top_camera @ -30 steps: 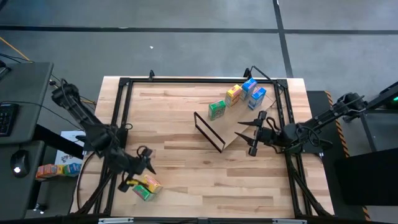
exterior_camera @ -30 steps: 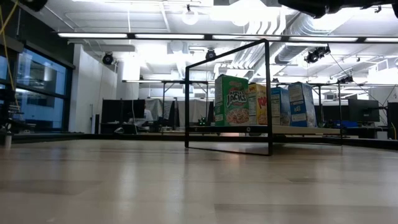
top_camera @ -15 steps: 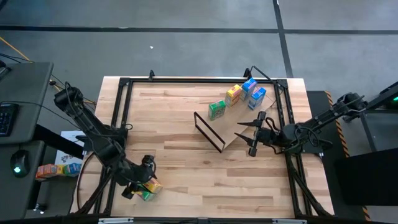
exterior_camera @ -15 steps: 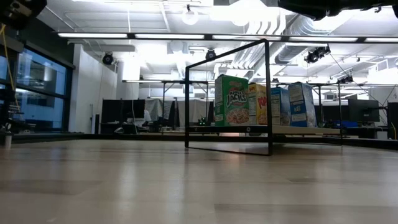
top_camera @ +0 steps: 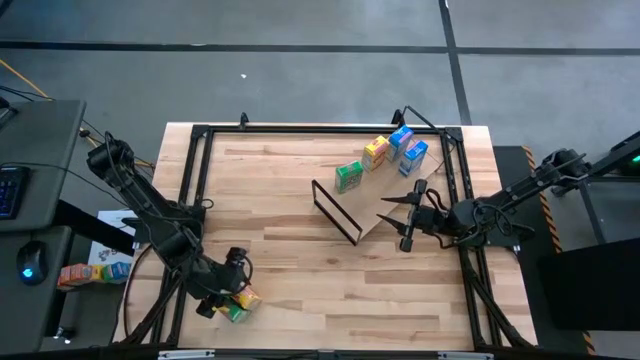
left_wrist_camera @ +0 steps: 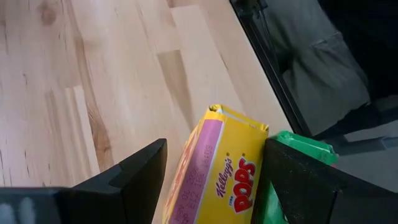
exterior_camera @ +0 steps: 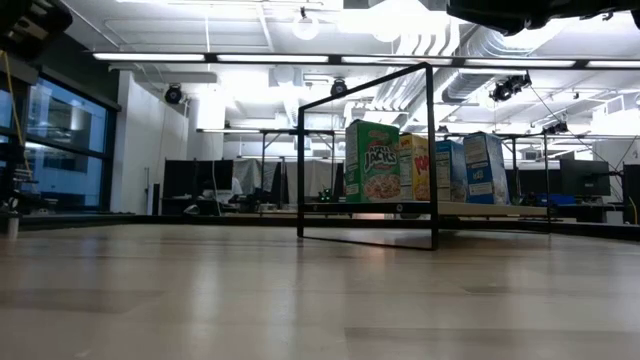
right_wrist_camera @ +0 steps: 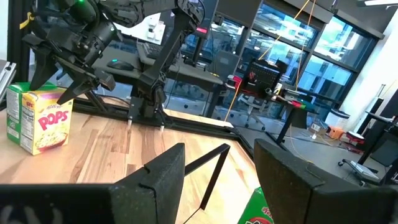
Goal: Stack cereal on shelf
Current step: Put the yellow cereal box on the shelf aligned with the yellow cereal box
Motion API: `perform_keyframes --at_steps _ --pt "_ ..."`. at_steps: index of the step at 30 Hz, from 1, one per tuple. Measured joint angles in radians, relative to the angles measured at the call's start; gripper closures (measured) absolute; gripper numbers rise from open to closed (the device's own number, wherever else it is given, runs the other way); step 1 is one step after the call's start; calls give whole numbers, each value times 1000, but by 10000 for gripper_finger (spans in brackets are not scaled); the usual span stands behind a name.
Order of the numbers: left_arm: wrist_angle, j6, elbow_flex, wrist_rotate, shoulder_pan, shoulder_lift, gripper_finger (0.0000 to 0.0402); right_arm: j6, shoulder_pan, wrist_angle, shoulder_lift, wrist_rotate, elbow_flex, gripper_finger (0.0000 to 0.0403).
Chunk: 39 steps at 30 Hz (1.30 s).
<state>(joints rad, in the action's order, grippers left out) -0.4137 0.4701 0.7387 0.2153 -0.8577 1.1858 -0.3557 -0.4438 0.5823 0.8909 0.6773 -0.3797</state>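
Note:
The shelf (top_camera: 385,215) is a light-wood board with a black frame (top_camera: 335,212), lying at the table's right. A green box (top_camera: 349,176), a yellow box (top_camera: 376,152) and two blue boxes (top_camera: 408,147) stand on it in a row, and they also show in the low view (exterior_camera: 372,162). A yellow Pops box (left_wrist_camera: 217,174) and a green box (left_wrist_camera: 306,147) stand side by side at the near left (top_camera: 238,303). My left gripper (top_camera: 230,288) is open above them, a finger on either side of the yellow box. My right gripper (top_camera: 408,215) is open and empty over the shelf's near end. My left gripper (left_wrist_camera: 215,146) comes from above, pointing down, with its fingers on either side of the yellow box's top end (left_wrist_camera: 239,121). One finger (left_wrist_camera: 298,180) stands between the yellow and green boxes; I cannot tell whether it touches. A gap shows at the other finger (left_wrist_camera: 124,180).
A black metal frame (top_camera: 200,180) runs round the tabletop. Bare wood (top_camera: 290,250) lies between the two groups of boxes. Off the table's left stand a desk with a mouse (top_camera: 28,262) and more small boxes (top_camera: 90,272).
My left gripper has gone down onto the yellow and green boxes, tipping to point down. It has then kept still with its fingers around the yellow box. The boxes have stayed in place.

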Motion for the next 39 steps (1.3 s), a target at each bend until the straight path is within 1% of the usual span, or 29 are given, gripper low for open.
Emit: perform_keyframes --at_steps 8,12,17,22,28,33,39 --pt "-14 -18 0 -3 3 3 143 0 0 -3 0 0 0 219" --pt "-18 -7 0 -3 21 31 143 0 0 -3 0 0 0 219" --pt "-18 -23 -1 -66 40 95 143 0 0 -9 0 0 0 219" --pt "-15 -27 -1 -76 49 130 143 6 0 -16 0 0 0 219" --pt "-17 -28 -1 -75 72 127 144 18 0 -18 0 0 0 219" --pt "-16 -34 -1 -75 99 123 167 18 0 -18 0 0 0 219" --pt "-20 -117 -1 -82 113 123 225 18 0 -19 0 0 0 219"
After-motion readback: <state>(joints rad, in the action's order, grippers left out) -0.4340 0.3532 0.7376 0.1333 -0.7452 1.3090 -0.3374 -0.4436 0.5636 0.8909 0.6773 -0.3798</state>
